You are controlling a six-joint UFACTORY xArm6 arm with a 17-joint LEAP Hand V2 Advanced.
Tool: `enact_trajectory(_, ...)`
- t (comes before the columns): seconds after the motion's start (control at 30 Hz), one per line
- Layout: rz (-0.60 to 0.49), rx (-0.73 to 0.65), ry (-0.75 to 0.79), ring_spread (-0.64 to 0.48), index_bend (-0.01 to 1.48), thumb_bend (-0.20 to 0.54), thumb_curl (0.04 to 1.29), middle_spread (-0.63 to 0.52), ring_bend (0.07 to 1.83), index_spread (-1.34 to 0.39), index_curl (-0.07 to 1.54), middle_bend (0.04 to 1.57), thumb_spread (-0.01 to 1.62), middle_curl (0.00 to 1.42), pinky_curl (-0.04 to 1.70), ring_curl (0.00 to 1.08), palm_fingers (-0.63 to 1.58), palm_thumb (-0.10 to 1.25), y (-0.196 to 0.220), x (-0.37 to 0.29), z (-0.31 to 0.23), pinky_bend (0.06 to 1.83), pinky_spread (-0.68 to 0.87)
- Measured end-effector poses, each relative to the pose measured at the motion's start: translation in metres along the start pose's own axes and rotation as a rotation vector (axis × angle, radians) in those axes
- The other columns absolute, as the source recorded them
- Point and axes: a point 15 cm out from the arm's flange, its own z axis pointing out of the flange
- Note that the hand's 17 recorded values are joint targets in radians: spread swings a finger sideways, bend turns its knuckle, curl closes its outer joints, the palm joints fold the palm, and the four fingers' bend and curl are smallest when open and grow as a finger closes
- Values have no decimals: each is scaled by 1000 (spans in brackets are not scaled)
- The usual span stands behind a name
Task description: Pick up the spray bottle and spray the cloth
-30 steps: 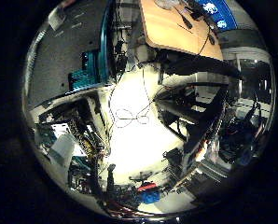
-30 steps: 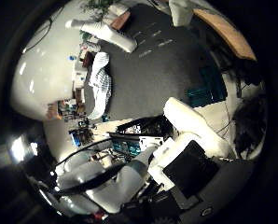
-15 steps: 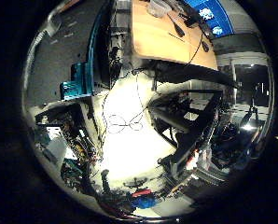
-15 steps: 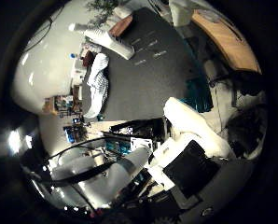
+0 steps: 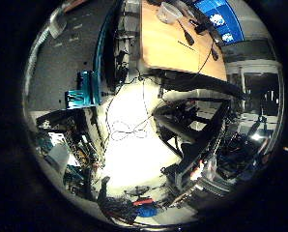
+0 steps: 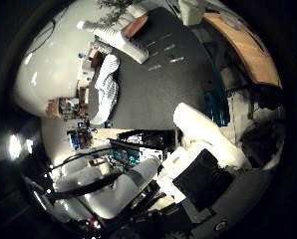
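Although you are well above the dark grey tabletop [image 6: 163, 84], the thumb-side view shows the white-and-grey striped cloth [image 6: 106, 89] lying crumpled near its edge, soft and limp. A white spray bottle [image 6: 121, 40] seems to lie on its side near the tabletop's far end; judge it light, stiff and smooth, best taken round the body below the trigger. Its nozzle is too small to make out. Your robot hand [image 6: 203, 149] shows white and black parts only; whether its fingers are spread or curled, you cannot tell.
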Motion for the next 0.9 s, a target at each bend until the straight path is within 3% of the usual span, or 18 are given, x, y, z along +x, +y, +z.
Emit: enact_trajectory(0.9,-19,27,38,52,235,-16,354,-51,185,-391,421,209,1189,362,216,174,391,770,-14,1,2,190,330)
